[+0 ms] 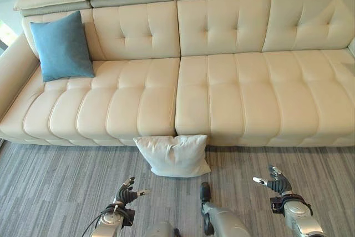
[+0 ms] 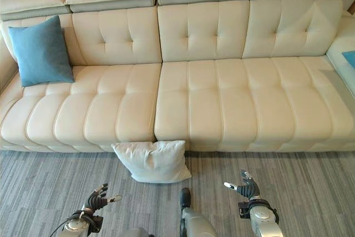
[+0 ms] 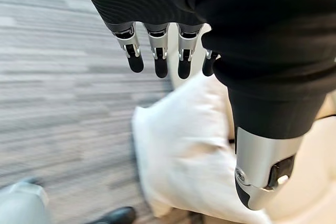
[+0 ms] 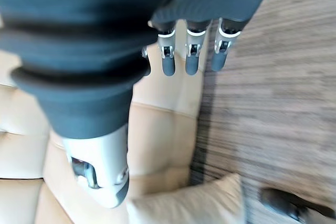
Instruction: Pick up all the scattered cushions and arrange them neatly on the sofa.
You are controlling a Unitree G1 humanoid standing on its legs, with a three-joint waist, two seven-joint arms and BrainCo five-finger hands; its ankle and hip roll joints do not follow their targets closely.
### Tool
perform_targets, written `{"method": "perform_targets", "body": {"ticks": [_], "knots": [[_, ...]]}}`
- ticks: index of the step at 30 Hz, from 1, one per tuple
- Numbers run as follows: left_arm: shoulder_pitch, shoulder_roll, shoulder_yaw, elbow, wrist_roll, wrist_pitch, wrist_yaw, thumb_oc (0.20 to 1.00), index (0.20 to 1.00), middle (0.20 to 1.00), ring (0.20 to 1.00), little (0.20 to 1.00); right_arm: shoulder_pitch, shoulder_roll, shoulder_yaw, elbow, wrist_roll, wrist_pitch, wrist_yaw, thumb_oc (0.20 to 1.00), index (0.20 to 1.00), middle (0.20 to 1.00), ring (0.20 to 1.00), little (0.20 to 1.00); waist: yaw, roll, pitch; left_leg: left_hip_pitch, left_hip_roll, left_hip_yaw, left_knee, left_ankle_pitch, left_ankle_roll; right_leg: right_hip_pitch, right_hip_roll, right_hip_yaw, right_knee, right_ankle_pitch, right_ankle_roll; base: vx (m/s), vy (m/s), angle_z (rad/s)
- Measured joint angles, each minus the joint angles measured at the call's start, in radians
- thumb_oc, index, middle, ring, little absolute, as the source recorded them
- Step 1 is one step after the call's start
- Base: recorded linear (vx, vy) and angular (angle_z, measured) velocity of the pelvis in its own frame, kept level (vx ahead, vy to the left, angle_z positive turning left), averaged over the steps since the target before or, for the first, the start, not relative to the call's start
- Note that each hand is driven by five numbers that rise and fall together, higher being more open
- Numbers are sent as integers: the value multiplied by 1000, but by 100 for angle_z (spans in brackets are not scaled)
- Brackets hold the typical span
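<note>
- The cream sofa (image 1: 222, 87) runs the whole width of the head views, its seats bare except at the robot's far left end.
- The grey striped carpet (image 1: 55, 181) lies in front of it.
- A blue cushion (image 1: 62, 46) already stands upright in the left corner of the sofa, leaning on the backrest.
- The white cushion (image 1: 174, 155) is on the carpet, propped against the sofa's front edge just below the seam between two seat sections; it is not yet picked up.
- The left hand (image 1: 126, 193) hangs low, near the white cushion's lower left corner but apart from it, fingers straight and loose, holding nothing.
- The right hand (image 1: 275, 182) hangs well to the cushion's right, fingers likewise spread and empty.
- Risk, as I judge it: the cushion is soft and leans loosely, so a one-sided reach could tip it flat or push it against the sofa base.
- With the right hand so far off, a two-handed squeeze may close unevenly and the cushion may slip out.
</note>
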Motion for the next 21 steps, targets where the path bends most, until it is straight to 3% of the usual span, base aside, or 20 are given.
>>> {"method": "perform_targets", "body": {"ticks": [2, 3, 4, 5, 6, 7, 8, 10, 11, 16, 18, 20, 21], "knots": [[2, 2, 0, -2, 0, 0, 1, 1000, 1000, 1000, 1000, 1000, 1, -4, 1, 2, 0, 0, -1, 1000, 1000, 1000, 1000, 1000, -3, -1, 0, -11, 27, -5, -103, 38, -7, 25, 11, -6, -13, -16, -1, 94, 74, -13], [-3, 4, 0, -9, 0, 1, 1, 1000, 1000, 1000, 1000, 1000, 0, -8, 1, 3, 0, 0, -4, 1000, 1000, 1000, 1000, 1000, -8, -3, 2, -36, 50, -4, -174, 94, -17, 46, 17, -8, -17, -38, 1, 101, 110, -11], [-14, 1, -1, -9, 0, 1, 1, 1000, 1000, 1000, 1000, 1000, 0, -10, -1, 22, 0, 4, -10, 1000, 1000, 1000, 1000, 1000, -11, 3, 4, -40, 72, -4, -251, 159, -30, 52, 15, -45, -3, -97, 67, 109, 183, -43], [-15, 3, -2, -20, 0, 1, 1, 1000, 1000, 1000, 1000, 1000, 0, -11, -3, 36, 0, 12, -9, 1000, 1000, 1000, 1000, 1000, 1, 14, 8, -33, 115, -14, -293, 219, -47, 9, 7, -96, 97, -133, 101, 106, 184, -55], [-9, 11, 0, -24, 0, 2, 1, 1000, 1000, 1000, 1000, 1000, 9, -11, 0, 31, 0, 14, -9, 1000, 1000, 1000, 1000, 1000, -2, 1, 6, -15, 127, -7, -299, 233, -62, 20, 5, -113, 101, -137, 39, 99, 206, -55], [2, 10, -1, -22, 0, 9, 0, 1000, 1000, 1000, 1000, 1000, 19, -17, -8, 30, -1, 15, -10, 1000, 1000, 1000, 1000, 1000, -12, 19, 4, 8, 149, -5, -328, 240, -66, 52, 21, -115, 78, -135, 20, 35, 124, -16], [-3, 10, -2, -23, 0, 8, 0, 1000, 1000, 1000, 1000, 1000, 21, -25, -9, 24, -1, 15, -12, 1000, 1000, 1000, 1000, 1000, -25, 21, 2, 13, 146, -3, -332, 243, -68, 59, 21, -114, 68, -136, 22, 46, 194, -3], [-14, 14, 1, -36, 1, 6, 0, 1000, 1000, 1000, 1000, 1000, 40, -41, -11, 19, -2, 20, -18, 1000, 1000, 1000, 1000, 1000, -42, 28, 1, 38, 124, -4, -341, 245, -65, 73, 27, -104, 59, -125, 19, 47, 257, -9], [-16, 16, 1, -37, 2, 6, 0, 1000, 1000, 1000, 1000, 1000, 42, -41, -12, 16, -2, 22, -18, 1000, 1000, 1000, 1000, 1000, -42, 31, -1, 55, 119, -4, -348, 245, -65, 77, 33, -98, 60, -117, 6, 34, 276, -20], [-22, 23, 4, -35, 3, 1, 1, 1000, 1000, 1000, 1000, 1000, 12, -49, -6, 2, -28, 22, -17, 1000, 1000, 1000, 1000, 1000, -38, 50, -4, 91, 83, -1, -350, 233, -43, 90, 36, -81, 69, -116, 5, -20, 172, -9], [-22, 29, 4, -35, 3, 1, 2, 1000, 1000, 1000, 1000, 1000, -9, -55, -5, 2, -43, 23, -17, 1000, 1000, 1000, 1000, 1000, -36, 68, -3, 78, 84, -1, -327, 232, -39, 71, 32, -79, 87, -134, 26, -72, 147, -2], [-34, 38, 4, -34, 2, 2, 3, 1000, 1000, 1000, 1000, 1000, -20, -60, -4, 2, -48, 23, -18, 1000, 1000, 1000, 1000, 1000, -35, 82, -1, 46, 76, -1, -313, 205, -5, 24, 19, -79, 123, -147, 36, -111, 90, 5], [-51, 54, 4, -34, 1, 2, 6, 1000, 1000, 1000, 1000, 1000, -39, -60, 2, 4, -50, 24, -20, 1000, 1000, 1000, 1000, 1000, -22, 76, 5, -1, 49, 0, -301, 203, 3, -35, -13, -74, 173, -159, 47, -144, 82, 9]]}}
